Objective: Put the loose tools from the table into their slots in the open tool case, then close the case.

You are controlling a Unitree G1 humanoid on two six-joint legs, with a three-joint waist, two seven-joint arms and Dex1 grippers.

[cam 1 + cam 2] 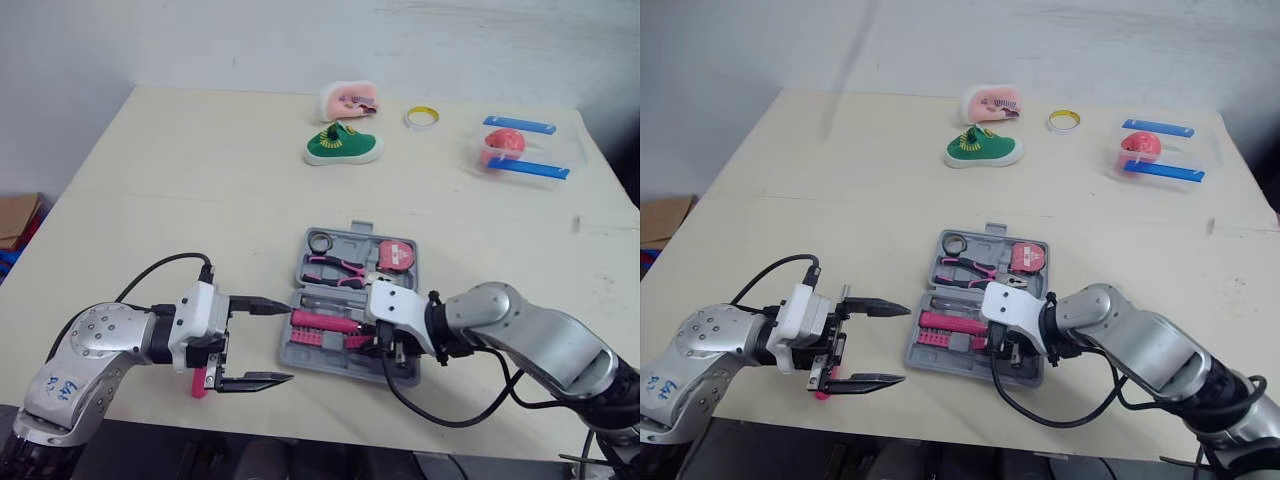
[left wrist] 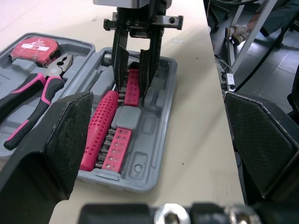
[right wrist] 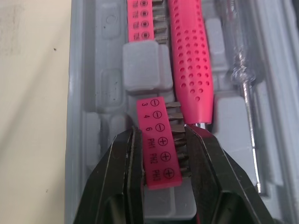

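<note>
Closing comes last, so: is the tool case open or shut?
Open: both halves of the case lie flat, pliers and screwdriver exposed; the right gripper clamps the bit holder inside it.

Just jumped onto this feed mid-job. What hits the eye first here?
The right gripper is down in the open grey plastic tool case near the front edge of the table. Its two black fingers pinch a pink plastic strip of screwdriver bits beside the pink perforated screwdriver handle. Left of the case, the left gripper hangs wide open, pointing at it.
</note>
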